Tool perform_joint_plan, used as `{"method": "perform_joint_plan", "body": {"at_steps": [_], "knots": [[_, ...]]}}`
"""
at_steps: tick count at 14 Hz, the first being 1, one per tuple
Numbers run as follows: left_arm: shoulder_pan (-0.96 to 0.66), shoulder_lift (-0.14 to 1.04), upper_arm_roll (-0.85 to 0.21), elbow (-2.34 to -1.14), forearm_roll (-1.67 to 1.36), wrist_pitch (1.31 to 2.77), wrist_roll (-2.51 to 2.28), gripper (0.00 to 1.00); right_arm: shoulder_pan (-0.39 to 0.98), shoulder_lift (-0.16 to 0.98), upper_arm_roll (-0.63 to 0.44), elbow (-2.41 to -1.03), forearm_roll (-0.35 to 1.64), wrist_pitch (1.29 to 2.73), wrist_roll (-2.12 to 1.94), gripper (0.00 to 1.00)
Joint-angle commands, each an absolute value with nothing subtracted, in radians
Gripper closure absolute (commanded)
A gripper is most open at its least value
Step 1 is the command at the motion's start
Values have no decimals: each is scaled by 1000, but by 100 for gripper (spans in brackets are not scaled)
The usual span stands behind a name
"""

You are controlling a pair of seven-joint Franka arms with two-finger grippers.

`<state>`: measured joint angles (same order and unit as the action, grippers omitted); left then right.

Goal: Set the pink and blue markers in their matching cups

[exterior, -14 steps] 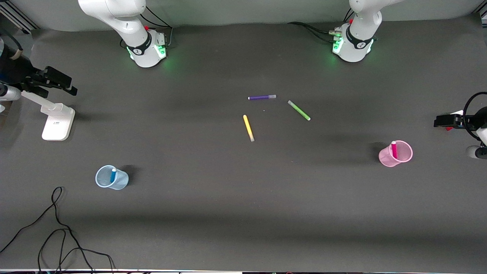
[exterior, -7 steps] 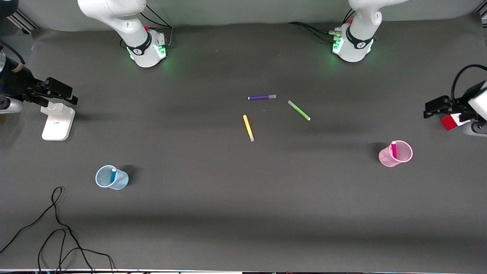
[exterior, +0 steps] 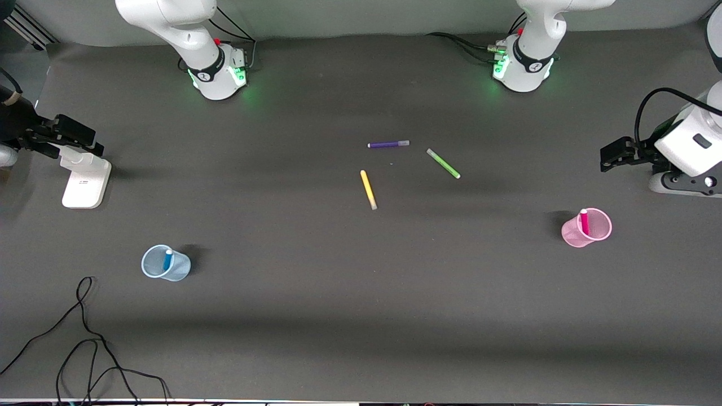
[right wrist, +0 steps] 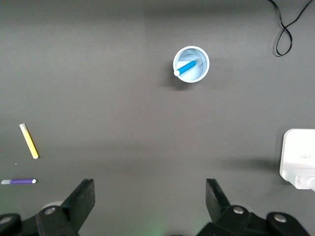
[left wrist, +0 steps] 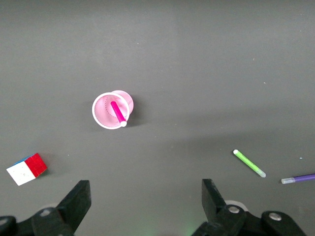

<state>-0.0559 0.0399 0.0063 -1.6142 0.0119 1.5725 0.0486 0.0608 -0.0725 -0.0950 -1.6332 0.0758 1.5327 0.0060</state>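
Toward the left arm's end of the tabletop (exterior: 350,316), the pink cup (exterior: 587,228) stands upright with the pink marker (exterior: 584,221) leaning inside it, paler tip up. At the right arm's end, the blue cup (exterior: 165,263) holds the blue marker (exterior: 167,259) the same way. Between the cups and nearer the robots' bases lie a yellow marker (exterior: 368,190), a green marker (exterior: 443,163) and a purple marker (exterior: 388,144), each apart from the others. Up in the air over the left arm's edge of the tabletop hangs the left gripper (left wrist: 143,199), its fingers spread wide and empty. Over the edge at the right arm's end, beside a white stand (exterior: 84,179), the right gripper (right wrist: 150,199) likewise has its fingers spread, holding nothing. A colour cube (left wrist: 27,168) sits near the pink cup.
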Motion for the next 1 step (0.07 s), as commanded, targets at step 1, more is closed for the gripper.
{"method": "perform_joint_plan", "body": {"at_steps": [1], "knots": [[-87,11,46,-1643,-2,1591,44,0,48,-60,-81,-1608,54,1528,-9,0]]}}
